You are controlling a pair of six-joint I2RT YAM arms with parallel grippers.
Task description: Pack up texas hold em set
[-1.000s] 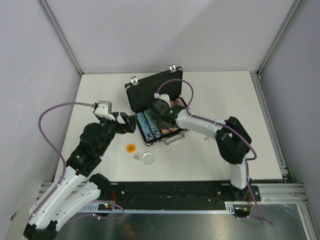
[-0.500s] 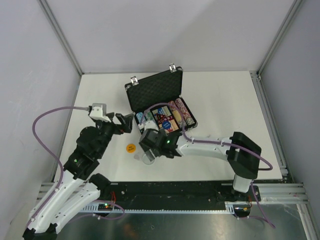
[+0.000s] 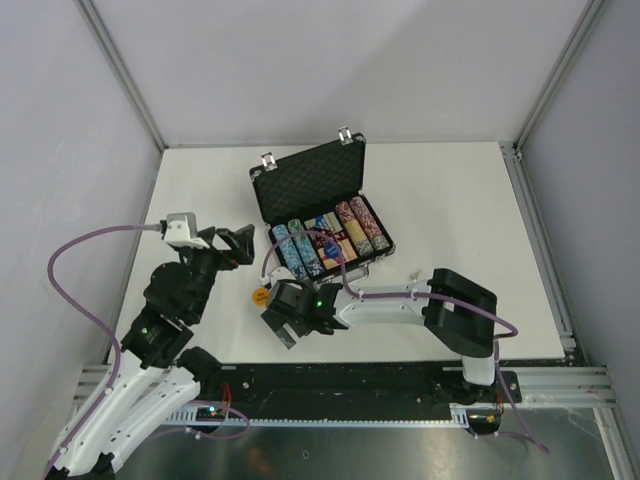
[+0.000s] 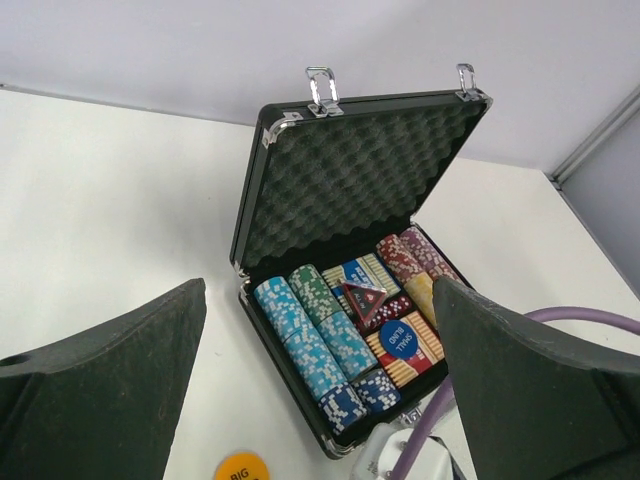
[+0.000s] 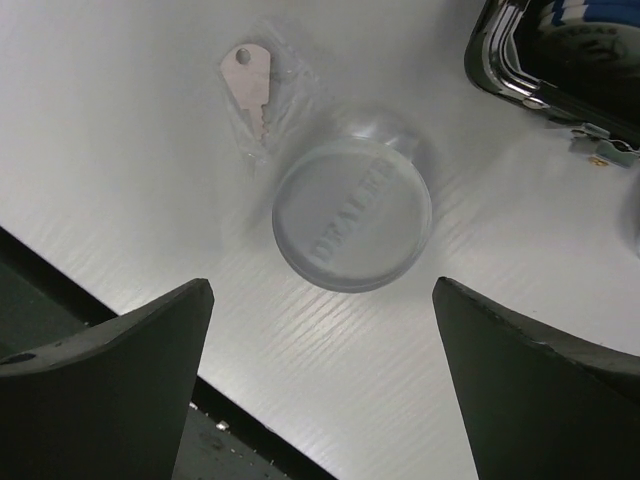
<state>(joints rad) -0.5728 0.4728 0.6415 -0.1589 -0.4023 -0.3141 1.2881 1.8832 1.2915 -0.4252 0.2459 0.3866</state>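
On my white desk, the briefcase stands open toward the far edge, with chips in rows inside. My left pincer and right pincer are both spread and empty, the right above the dealer button and key near the front edge.

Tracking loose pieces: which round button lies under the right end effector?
The clear DEALER button, beside the key; the orange button lies apart.
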